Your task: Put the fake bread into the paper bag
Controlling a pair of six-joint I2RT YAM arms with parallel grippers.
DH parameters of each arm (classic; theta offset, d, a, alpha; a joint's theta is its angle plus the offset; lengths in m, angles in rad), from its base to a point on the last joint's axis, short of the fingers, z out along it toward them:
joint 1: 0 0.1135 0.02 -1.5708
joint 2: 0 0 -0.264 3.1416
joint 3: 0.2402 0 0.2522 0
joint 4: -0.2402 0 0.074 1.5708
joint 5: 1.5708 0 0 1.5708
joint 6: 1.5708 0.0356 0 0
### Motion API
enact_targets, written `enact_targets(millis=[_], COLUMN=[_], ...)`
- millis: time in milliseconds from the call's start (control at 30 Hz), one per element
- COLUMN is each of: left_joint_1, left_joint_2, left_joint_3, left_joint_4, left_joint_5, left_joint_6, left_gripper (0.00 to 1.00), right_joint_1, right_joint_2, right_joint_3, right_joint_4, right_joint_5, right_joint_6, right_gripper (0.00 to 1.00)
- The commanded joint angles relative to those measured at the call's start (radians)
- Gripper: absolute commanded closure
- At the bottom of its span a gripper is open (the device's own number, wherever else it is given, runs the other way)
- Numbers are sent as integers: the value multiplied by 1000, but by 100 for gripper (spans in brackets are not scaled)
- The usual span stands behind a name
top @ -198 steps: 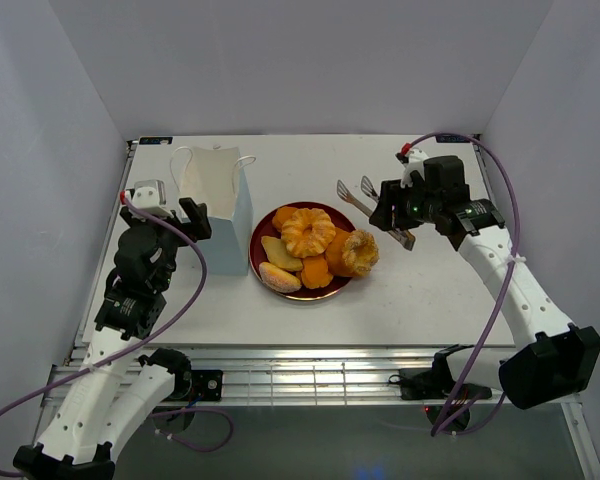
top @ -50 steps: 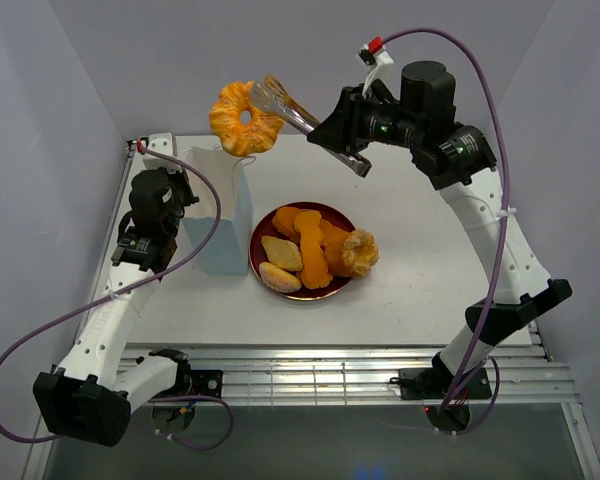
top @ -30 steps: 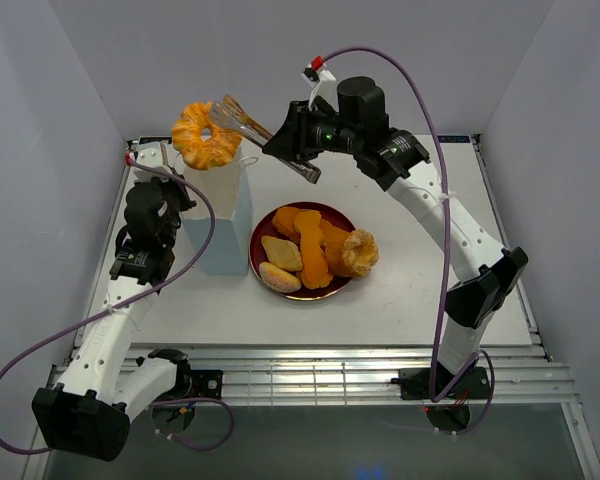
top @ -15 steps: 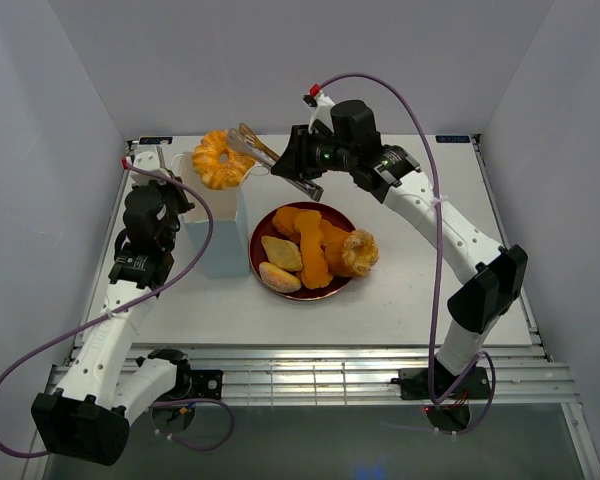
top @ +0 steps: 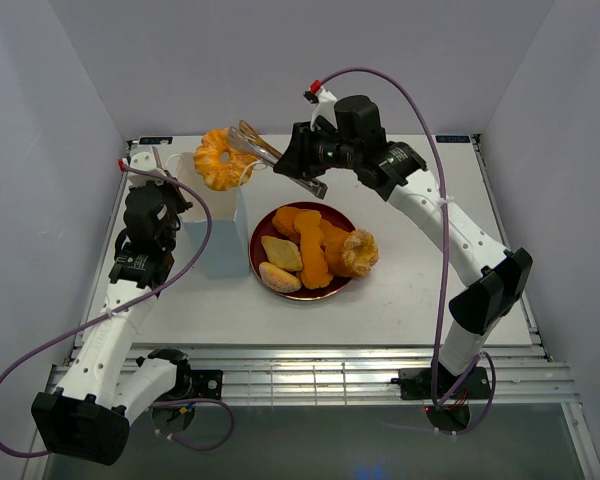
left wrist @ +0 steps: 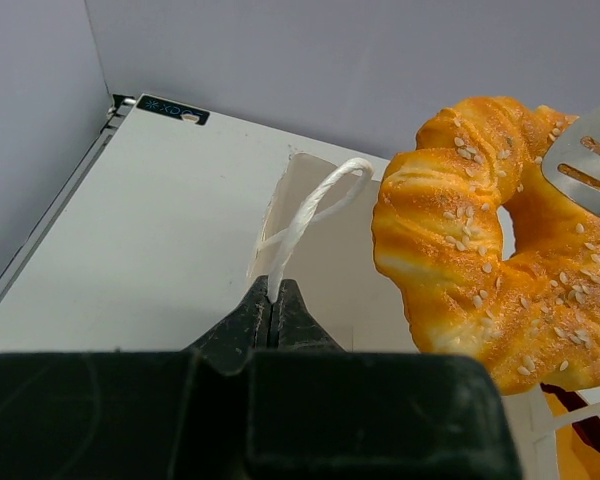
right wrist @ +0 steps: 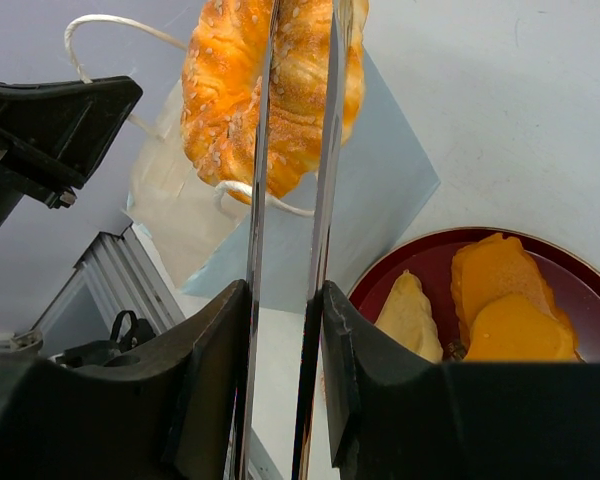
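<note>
A ring-shaped, sesame-topped piece of fake bread (top: 223,158) hangs just over the mouth of the white paper bag (top: 218,232). Metal tongs (top: 262,148) pinch it, and my right gripper (top: 305,166) is shut on the tongs. In the right wrist view the tongs' blades (right wrist: 261,180) run between my fingers (right wrist: 215,330) up to the ring (right wrist: 232,90) above the bag (right wrist: 380,200). My left gripper (left wrist: 274,296) is shut on the bag's cord handle (left wrist: 315,205), with the ring (left wrist: 460,280) close to its right. More fake bread (top: 315,245) lies on the dark red plate (top: 256,250).
The plate stands directly right of the bag, near the table's middle. Grey walls enclose the table on three sides. In the right wrist view the plate's rim (right wrist: 590,290) holds several orange pieces (right wrist: 500,290), and the table's front rail (right wrist: 100,280) shows below the bag.
Over the last second my right arm brought the tongs and ring down and slightly right, to the bag's mouth, then held nearly still. My left gripper has kept its hold on the handle.
</note>
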Motion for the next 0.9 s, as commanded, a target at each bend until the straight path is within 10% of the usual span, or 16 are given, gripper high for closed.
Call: enact_targets(millis=[0,467,867], left_joint_1=[3,3,5], left_joint_2=[0,-1,-6], left_joint_3=[3,5,3], left_joint_4=[-4,2,-7], left_joint_5=[21,59,7], left_joint_6=[-6,4,5], left_gripper=[100,100,100], right_joint_1=[5,31,30], right_joint_2=[-1,65,71], right_joint_3=[76,185,188], right_joint_4=[40,-6,-26], right_joint_5=[-37,-47,-45], right_joint_6=[-22,-32,-36], right_gripper=[90,59,52])
